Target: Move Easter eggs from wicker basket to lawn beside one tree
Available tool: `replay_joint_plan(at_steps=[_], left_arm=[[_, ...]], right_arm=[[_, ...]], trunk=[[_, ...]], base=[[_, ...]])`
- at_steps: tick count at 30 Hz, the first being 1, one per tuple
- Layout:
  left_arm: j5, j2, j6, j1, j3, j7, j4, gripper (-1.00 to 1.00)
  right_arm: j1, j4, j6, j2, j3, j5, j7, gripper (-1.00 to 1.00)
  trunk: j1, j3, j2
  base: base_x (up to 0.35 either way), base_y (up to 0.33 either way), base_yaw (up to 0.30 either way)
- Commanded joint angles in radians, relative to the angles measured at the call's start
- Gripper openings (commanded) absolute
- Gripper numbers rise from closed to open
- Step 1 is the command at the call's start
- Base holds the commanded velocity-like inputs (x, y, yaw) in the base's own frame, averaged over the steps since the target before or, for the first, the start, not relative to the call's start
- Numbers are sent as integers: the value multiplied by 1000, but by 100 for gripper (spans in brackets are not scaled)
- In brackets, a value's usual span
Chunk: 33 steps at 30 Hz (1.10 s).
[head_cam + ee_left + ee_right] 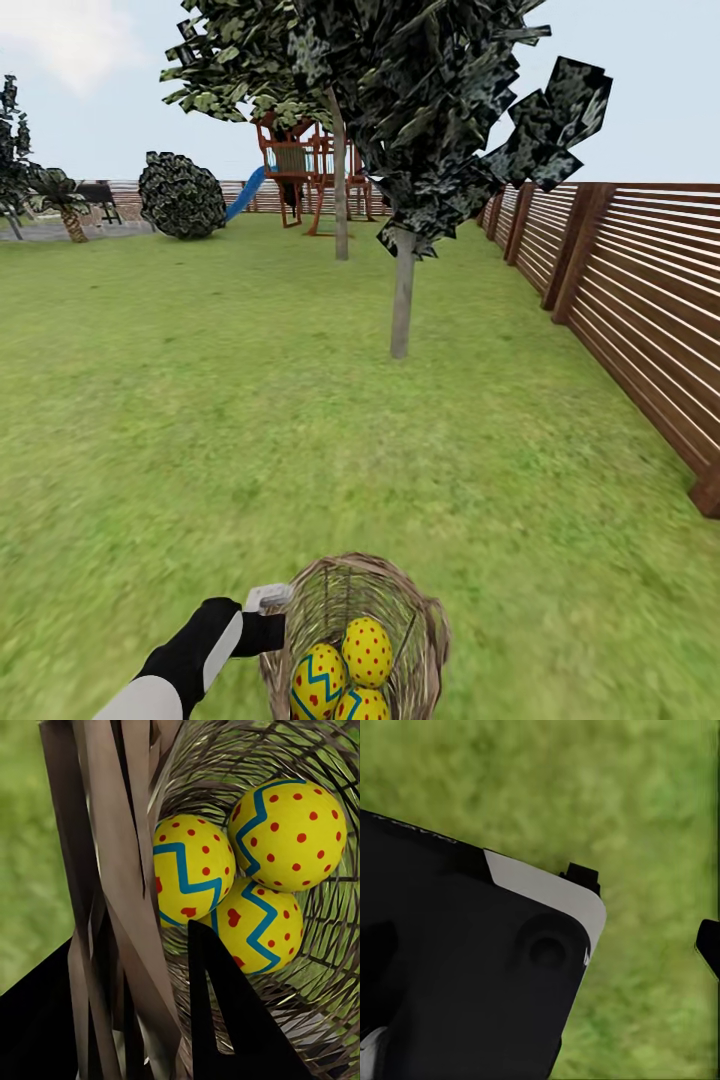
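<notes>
Eggs [247,862], three, lie in one basket [420,620]; left gripper [268,612] clamps its rim. Two trees [402,300] stand ahead, fence [640,300] alongside. Right gripper's state: cannot tell.

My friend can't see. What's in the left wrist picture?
Three yellow Easter eggs with red dots and blue zigzag bands sit bunched together inside a brown open-weave wicker basket. The left gripper's dark jaws straddle the basket's wall, one inside, with blurry green lawn behind.

Three eggs [345,672] in basket [420,640] held above lawn [200,420], tree [402,300] ahead, fence [640,300] right
</notes>
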Motion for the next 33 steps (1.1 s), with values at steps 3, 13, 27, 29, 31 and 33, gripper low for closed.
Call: replay_joint_plan(at_steps=[3, 13, 27, 29, 31, 33], left_arm=[[17, 0, 6, 0, -1, 2, -2, -100], [17, 0, 6, 0, 0, 2, -2, -100], [17, 0, 6, 0, 0, 2, -2, -100], [17, 0, 6, 0, 0, 3, -2, -100], [17, 0, 6, 0, 0, 3, -1, -100], [17, 0, 6, 0, 0, 3, -1, -100]], right_arm=[[-1, 4, -6, -1, -8, 8, 0, 100], [-1, 4, -6, -1, -8, 8, 0, 100], [-1, 4, -6, -1, -8, 8, 0, 100], [-1, 4, -6, -1, -8, 8, 0, 100], [-1, 4, -6, -1, -8, 8, 0, 100], [-2, 4, -6, -1, -8, 8, 0, 100]], trunk=[[1, -1, -1], [1, -1, -1], [1, -1, -1], [1, -1, -1], [1, -1, -1], [1, -1, -1]], base=[[322, 0, 0], [322, 0, 0], [322, 0, 0], [322, 0, 0], [322, 0, 0], [322, 0, 0]])
